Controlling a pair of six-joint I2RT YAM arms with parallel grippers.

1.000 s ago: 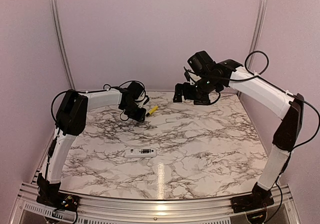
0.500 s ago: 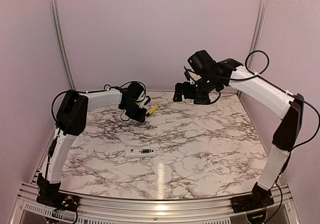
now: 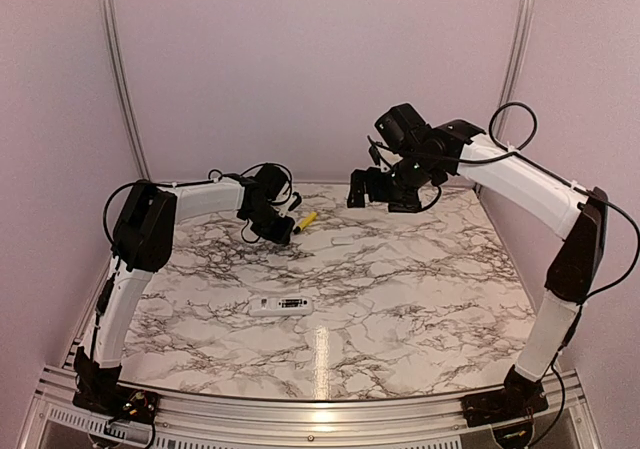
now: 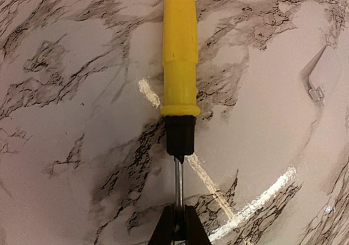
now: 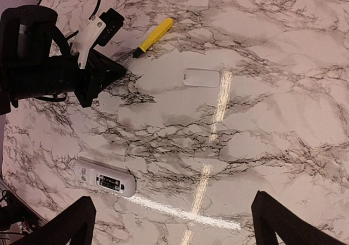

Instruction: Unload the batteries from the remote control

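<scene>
The white remote control (image 3: 281, 304) lies flat near the table's front middle, its open compartment (image 5: 111, 183) facing up with something dark inside; I cannot make out separate batteries. A yellow-handled screwdriver (image 4: 180, 48) lies on the marble at the back left. My left gripper (image 4: 179, 224) is low over the table, shut on the screwdriver's thin metal shaft just behind the black collar. High over the back middle hangs my right gripper (image 5: 174, 209), wide open and holding nothing, looking down on the remote (image 5: 105, 178).
A small white cover plate (image 5: 202, 77) lies flat on the marble between the screwdriver (image 5: 155, 36) and the table's middle; the left wrist view shows this plate (image 4: 322, 73) at the right edge. Pink walls and metal posts close in the table.
The left jaws have closed onto the screwdriver's shaft. Both arms have barely shifted; the remote and the cover plate have not moved.
</scene>
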